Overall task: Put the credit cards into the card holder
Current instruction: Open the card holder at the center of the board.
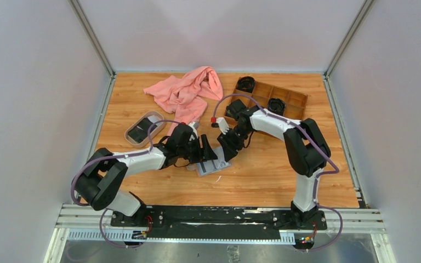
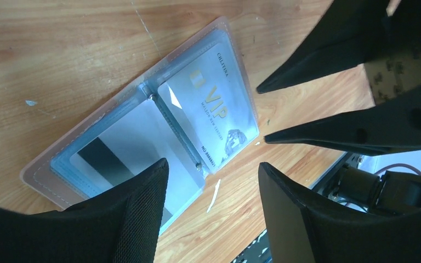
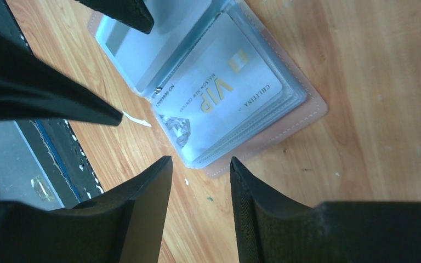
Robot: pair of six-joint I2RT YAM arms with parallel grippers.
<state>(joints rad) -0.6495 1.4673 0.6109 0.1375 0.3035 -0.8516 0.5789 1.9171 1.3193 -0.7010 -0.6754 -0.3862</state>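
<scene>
1. The left arm (image 1: 137, 160) folds back at an elbow near the front-left of the desk (image 1: 285, 181). Its forearm then runs low and rightward toward the middle.
2. The left pincer (image 2: 212, 164) tilts down over the far-left part of the card holder (image 2: 142, 126). Its fingers are spread wide with nothing between them. One finger overlaps a page in the wrist view; whether it touches cannot be told.
3. The right arm (image 1: 301, 143) rises from its base and bends at a high elbow on the right. Its forearm reaches leftward, with the wrist turned down and back toward the near edge.
4. The right pincer (image 3: 200, 160) hangs over the holder's other side. Its fingers are parted by a narrower gap and grip nothing. Its tips face the left pincer's tips, close but apart.
5. The card holder lies open and flat mid-desk between the two pincers, clear sleeves upward inside a tan rim.
6. A silver-grey VIP card (image 2: 211, 112) lies slightly askew on one page. Whether it sits inside a sleeve cannot be told.
7. A second card (image 2: 112, 159) with a dark stripe shows on the other page.
8. An oval tray (image 1: 127, 133) beyond the left forearm holds dark cards (image 1: 141, 130).
9. A pink cloth (image 1: 186, 92) and a wooden box (image 1: 293, 99) lie at the far side.
</scene>
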